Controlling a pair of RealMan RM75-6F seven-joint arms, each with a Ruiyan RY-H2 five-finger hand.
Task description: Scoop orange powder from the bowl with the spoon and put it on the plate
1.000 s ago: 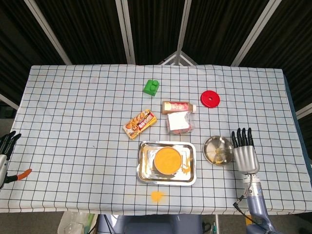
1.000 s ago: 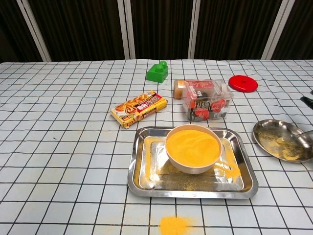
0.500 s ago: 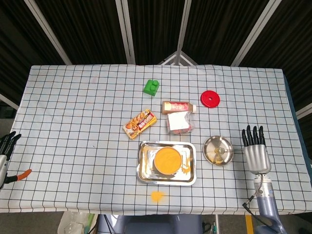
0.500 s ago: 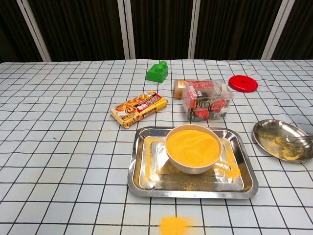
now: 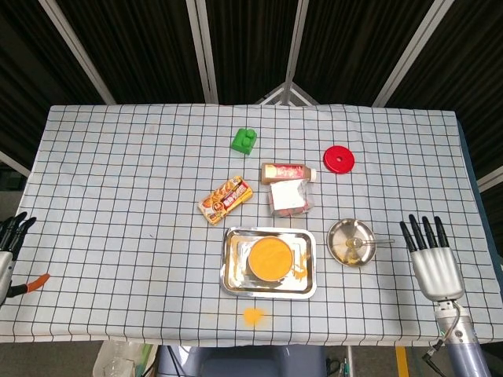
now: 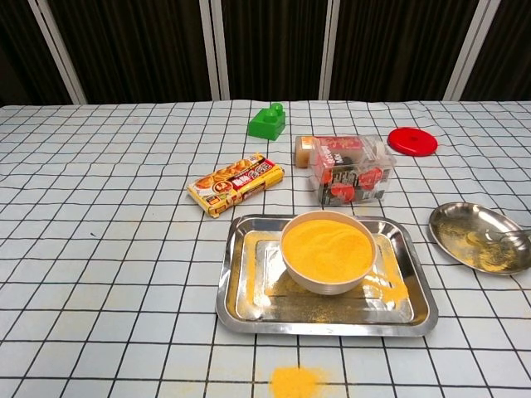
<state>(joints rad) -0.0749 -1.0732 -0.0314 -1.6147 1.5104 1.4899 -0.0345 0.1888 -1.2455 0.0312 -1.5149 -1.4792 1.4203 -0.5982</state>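
Observation:
A white bowl (image 5: 271,258) (image 6: 327,251) full of orange powder stands in a steel tray (image 5: 233,279) (image 6: 241,298). To its right is the round metal plate (image 5: 340,236) (image 6: 455,222) dusted with orange powder. The spoon (image 5: 371,242) (image 6: 508,238) rests in the plate, handle pointing right. My right hand (image 5: 431,259) is open, fingers spread, off to the right of the plate and apart from the spoon. My left hand (image 5: 8,243) is at the table's left edge, open and holding nothing. Neither hand appears in the chest view.
Orange powder is spilled on the cloth (image 5: 252,316) (image 6: 295,381) in front of the tray. Behind the tray lie a snack pack (image 5: 225,199), a clear box (image 5: 290,197), a bottle (image 5: 288,172), a green block (image 5: 244,140) and a red lid (image 5: 339,159). The left hand's thumb has an orange tip.
My right hand has drawn away to the right and toward the table's near edge, leaving the spoon lying in the plate. The left hand has not moved.

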